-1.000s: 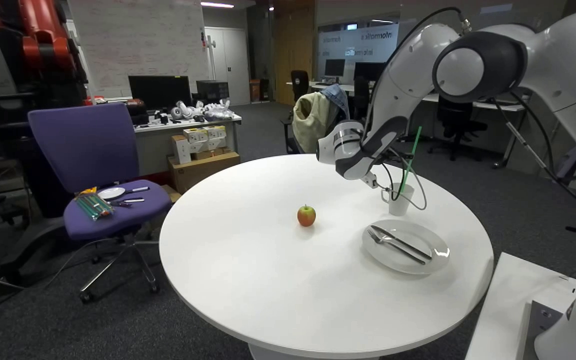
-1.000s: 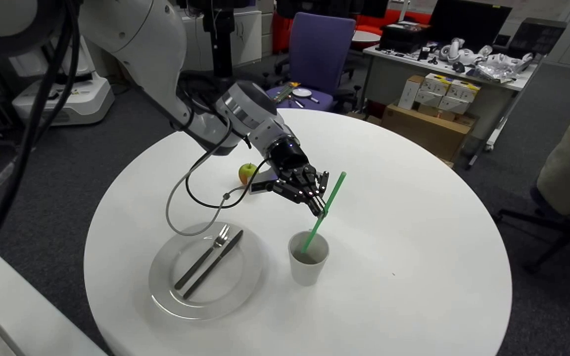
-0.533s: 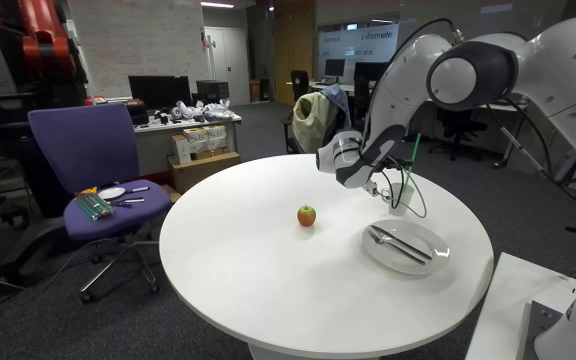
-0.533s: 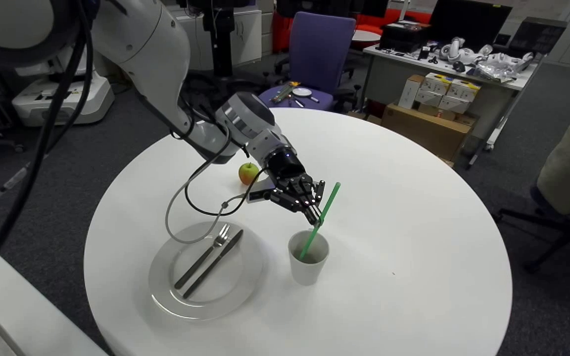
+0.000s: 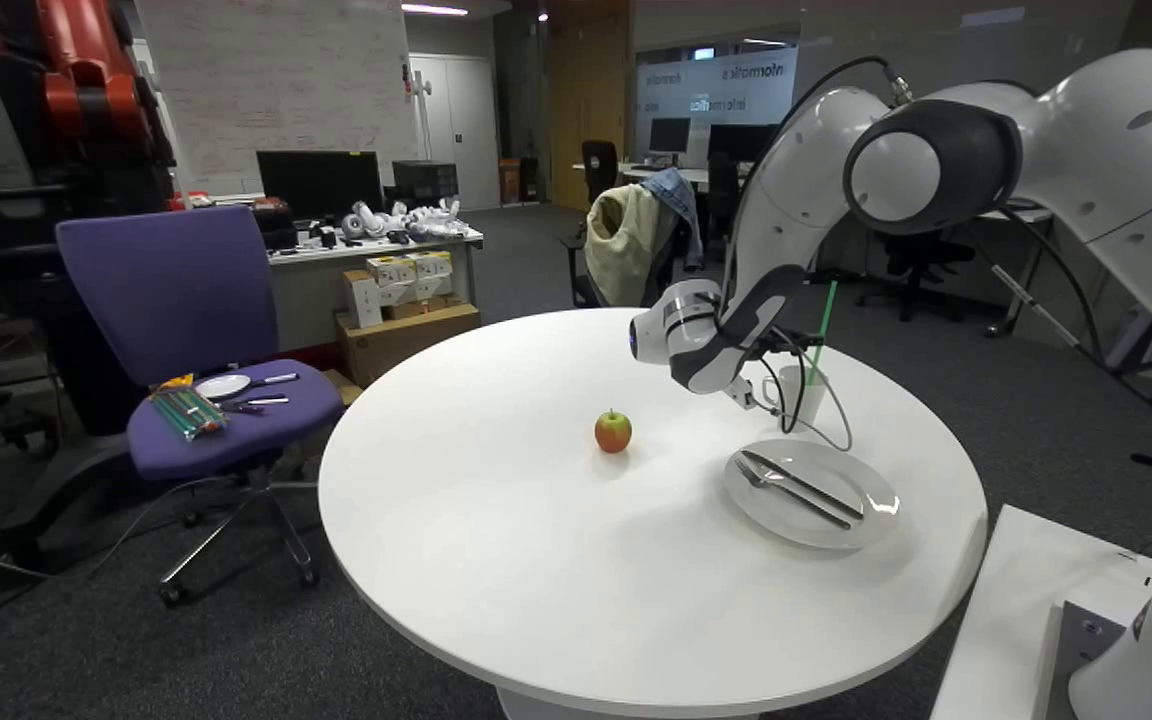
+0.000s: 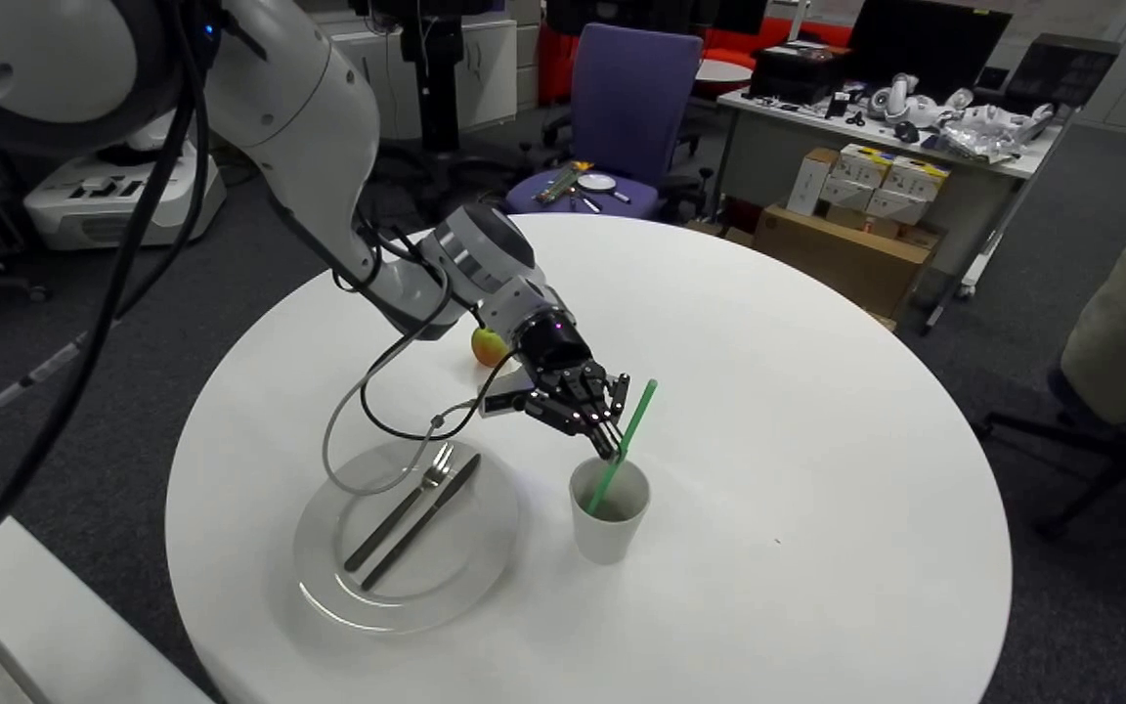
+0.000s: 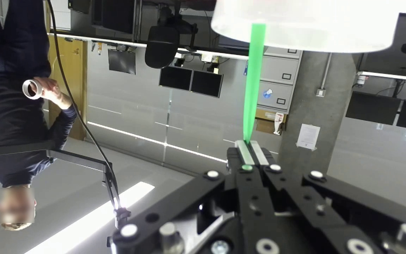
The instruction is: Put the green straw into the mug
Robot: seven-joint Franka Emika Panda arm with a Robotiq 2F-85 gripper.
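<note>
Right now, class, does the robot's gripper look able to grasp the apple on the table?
Probably not yet: the gripper is shut on the green straw, whose lower end is inside the mug, so it would likely need to let go first. The apple sits apart from mug and plate.

We record, in an exterior view, 1 round white table (image 5: 496,560), 1 purple swivel chair (image 5: 166,290) and dark grey carpet (image 5: 356,660), with a whiteboard (image 5: 286,90) and a lettered glass panel (image 5: 726,88) along the back. We list also 1 desk (image 5: 311,290) carrying a black monitor (image 5: 319,185), 1 lit ceiling strip (image 5: 434,10), and, inverted in the wrist view, grey drawers (image 7: 275,72) beside a pillar (image 7: 315,106) with 1 paper sheet (image 7: 308,137).
</note>
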